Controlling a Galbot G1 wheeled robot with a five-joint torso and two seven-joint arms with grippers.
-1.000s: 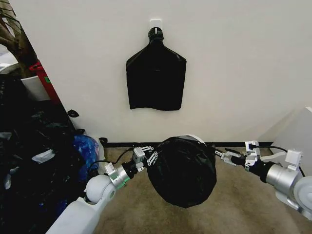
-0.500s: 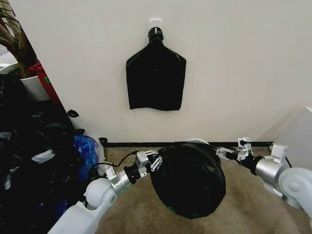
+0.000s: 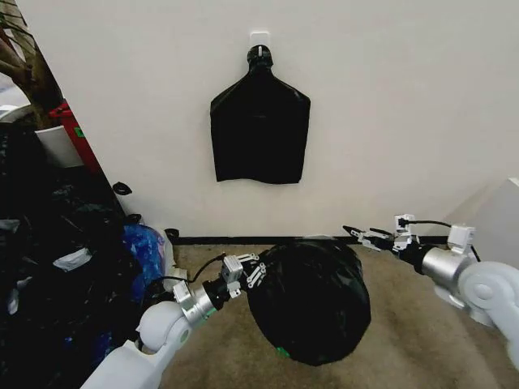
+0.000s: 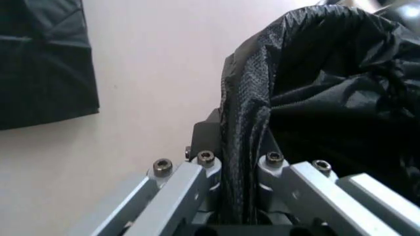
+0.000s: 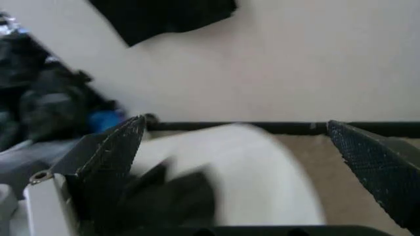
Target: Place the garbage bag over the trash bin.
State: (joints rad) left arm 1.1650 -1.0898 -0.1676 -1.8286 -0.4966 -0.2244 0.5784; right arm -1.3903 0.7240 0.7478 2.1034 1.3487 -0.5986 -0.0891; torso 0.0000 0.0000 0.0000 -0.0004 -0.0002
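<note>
Ahead of me a flat black bundle [image 3: 260, 126] hangs from a white wall hook [image 3: 259, 37]. A heap of dark and blue bags [image 3: 69, 259] crowds the carpet's [image 3: 405, 332] left edge.

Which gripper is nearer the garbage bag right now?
Left. The left gripper is clamped on the garbage bag at its left edge; the right gripper hangs open just above its upper right, apart.
</note>
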